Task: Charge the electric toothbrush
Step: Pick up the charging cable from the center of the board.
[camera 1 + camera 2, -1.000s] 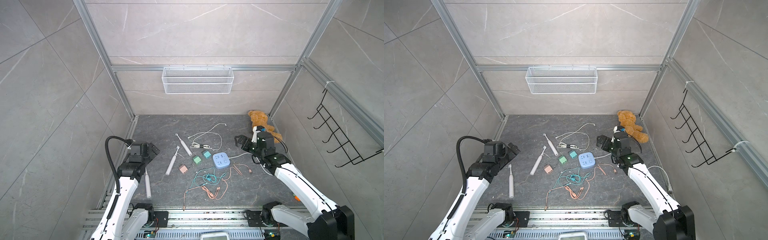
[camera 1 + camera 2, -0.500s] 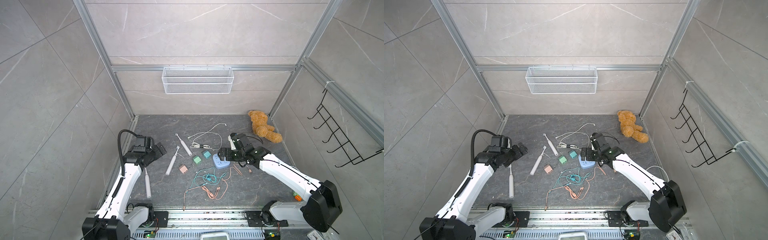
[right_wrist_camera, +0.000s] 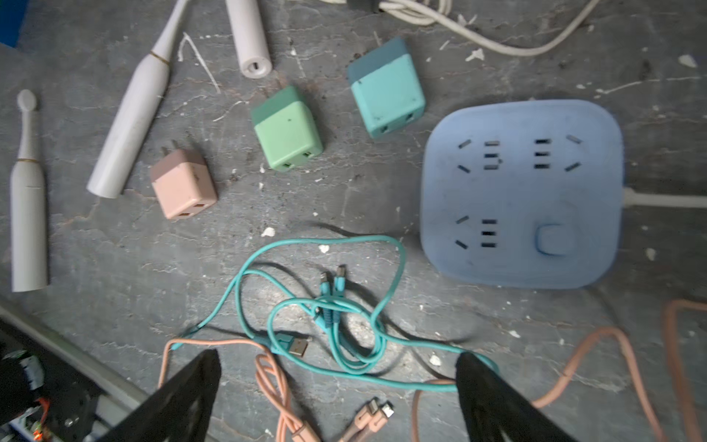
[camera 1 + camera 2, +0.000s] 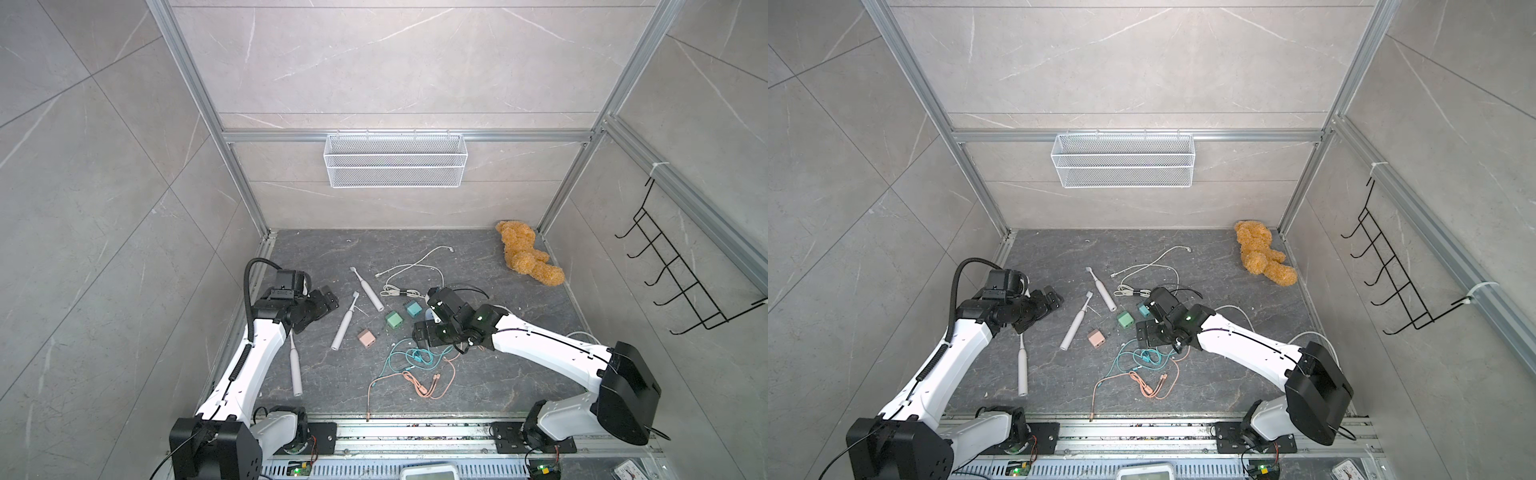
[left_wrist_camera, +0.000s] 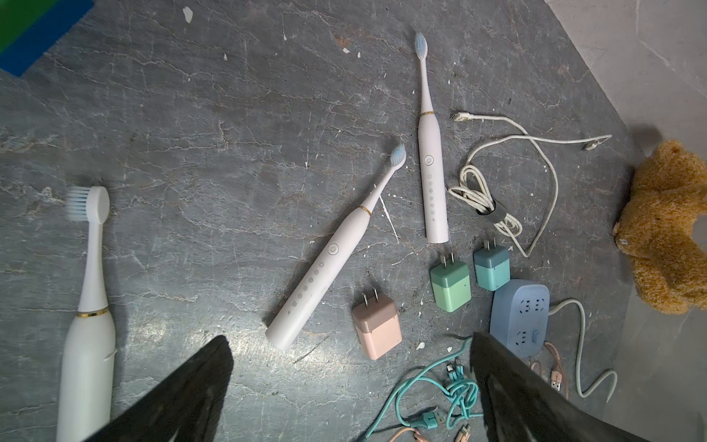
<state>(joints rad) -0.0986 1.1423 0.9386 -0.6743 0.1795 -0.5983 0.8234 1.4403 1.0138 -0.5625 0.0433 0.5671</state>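
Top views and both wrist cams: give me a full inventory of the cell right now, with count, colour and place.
electric toothbrushes: 3, white, flat on the floor's left half
charger cubes: 3, pink, green, teal, diagonal row mid-floor
power strip: 1, blue, right of the cubes, mostly hidden under the right wrist in both top views
cables: 3, white behind the cubes, teal and salmon tangled nearer the robot
teddy bear: 1, brown, far right corner
wire basket: 1, white, back wall
hook rack: 1, black, right wall
left end effector: 1, black, open, empty, beside the toothbrushes
right end effector: 1, black, open, empty, over the power strip
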